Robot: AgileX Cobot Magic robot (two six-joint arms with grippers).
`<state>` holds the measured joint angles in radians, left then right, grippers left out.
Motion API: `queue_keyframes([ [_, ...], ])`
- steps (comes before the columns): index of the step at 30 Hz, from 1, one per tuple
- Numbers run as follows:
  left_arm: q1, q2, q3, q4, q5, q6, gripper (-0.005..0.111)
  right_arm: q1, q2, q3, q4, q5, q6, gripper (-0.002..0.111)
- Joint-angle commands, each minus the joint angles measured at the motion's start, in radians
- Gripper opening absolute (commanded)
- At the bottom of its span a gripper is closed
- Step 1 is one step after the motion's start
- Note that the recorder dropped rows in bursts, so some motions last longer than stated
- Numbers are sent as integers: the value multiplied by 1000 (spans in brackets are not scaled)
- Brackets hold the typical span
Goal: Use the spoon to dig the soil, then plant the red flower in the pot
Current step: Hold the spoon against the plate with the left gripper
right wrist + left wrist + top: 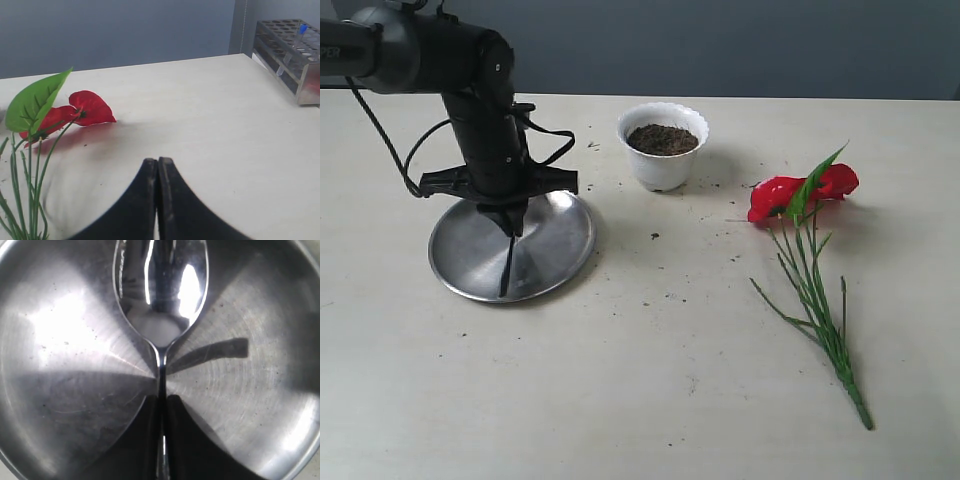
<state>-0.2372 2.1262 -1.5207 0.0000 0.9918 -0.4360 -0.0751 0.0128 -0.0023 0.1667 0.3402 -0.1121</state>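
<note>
Beige table (pixel 670 390): left end effector (pixel 161 412) pinches spoon (pixel 160 290) over plate (pixel 60 335).

Round steel plate (pixel 470 262) left on counter (pixel 640 390); slim steel spoon (pixel 160 290) over it, maybe touching. White scalloped pot (pixel 662 168) behind-right, dark soil (pixel 662 139) inside. Red artificial flower (pixel 775 195) rightmost.

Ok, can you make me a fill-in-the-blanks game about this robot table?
1. The left gripper holds the ____ over the plate.
2. The soil sits in the white ____.
3. The flower lies on the ____.
4. The right gripper is ____, holding nothing.

Missing words: spoon; pot; table; shut.
</note>
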Motion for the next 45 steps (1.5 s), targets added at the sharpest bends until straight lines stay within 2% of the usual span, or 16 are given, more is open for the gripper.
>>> queue_keyframes([
  [1, 1, 22, -5, -7, -2, 7, 0, -4, -4, 2, 1, -5, -1, -1],
  [13, 1, 38, -5, 0, -48, 9, 0, -4, -4, 2, 1, -5, -1, -1],
  [45, 7, 38, -5, 17, -70, 9, 0, -4, -4, 2, 1, -5, -1, -1],
])
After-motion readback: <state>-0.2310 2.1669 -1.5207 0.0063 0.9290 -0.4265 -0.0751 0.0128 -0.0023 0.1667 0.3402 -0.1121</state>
